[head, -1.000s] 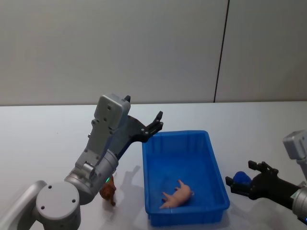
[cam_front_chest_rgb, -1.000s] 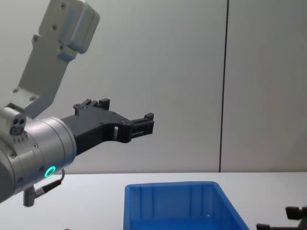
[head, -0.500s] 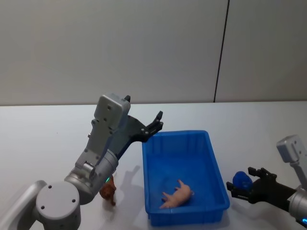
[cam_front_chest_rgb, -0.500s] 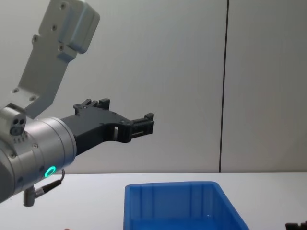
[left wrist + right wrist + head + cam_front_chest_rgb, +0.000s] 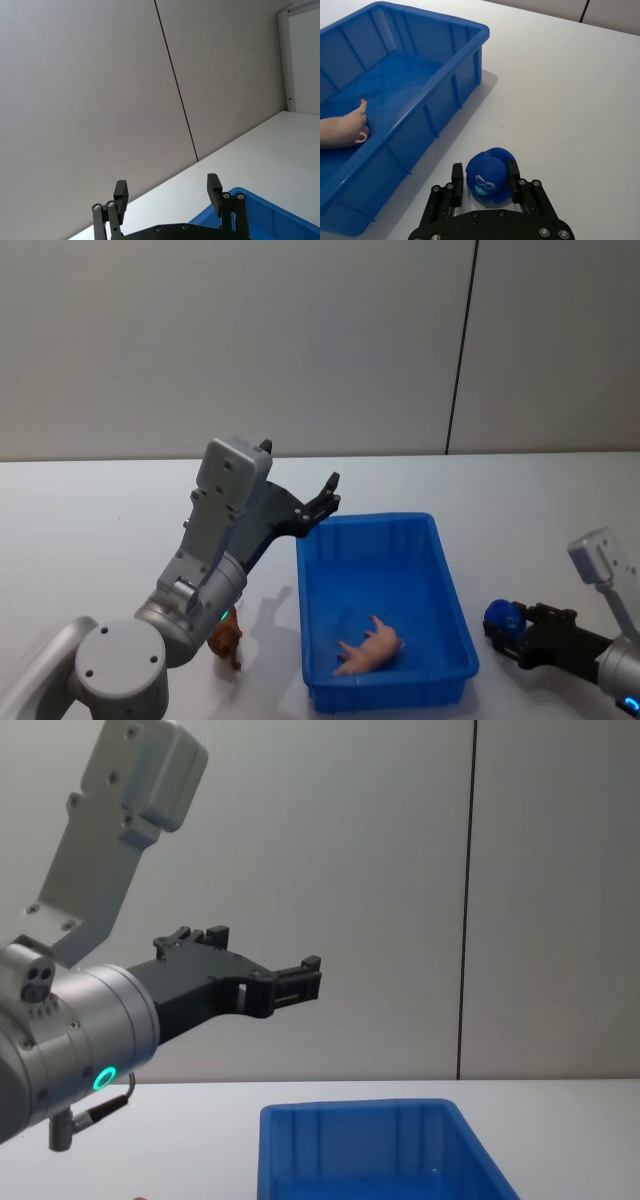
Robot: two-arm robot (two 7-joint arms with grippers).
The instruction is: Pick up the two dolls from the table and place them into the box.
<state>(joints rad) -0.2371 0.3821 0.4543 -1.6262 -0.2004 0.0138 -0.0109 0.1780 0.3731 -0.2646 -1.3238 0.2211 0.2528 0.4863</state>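
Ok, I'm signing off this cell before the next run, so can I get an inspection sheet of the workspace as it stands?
Surface: white table, flat and smooth.
Job's things: blue box upright; pink doll lying inside it; brown doll on the table left of the box, partly behind the left arm; blue doll right of the box.
Clutter: nothing seen.
Grippers: left gripper raised over the box's far left corner, fingers open, empty; right gripper low by the table, fingers closing around the blue doll.
Cables: short loop at the left arm's wrist.
Surroundings: grey wall panels with a dark seam.
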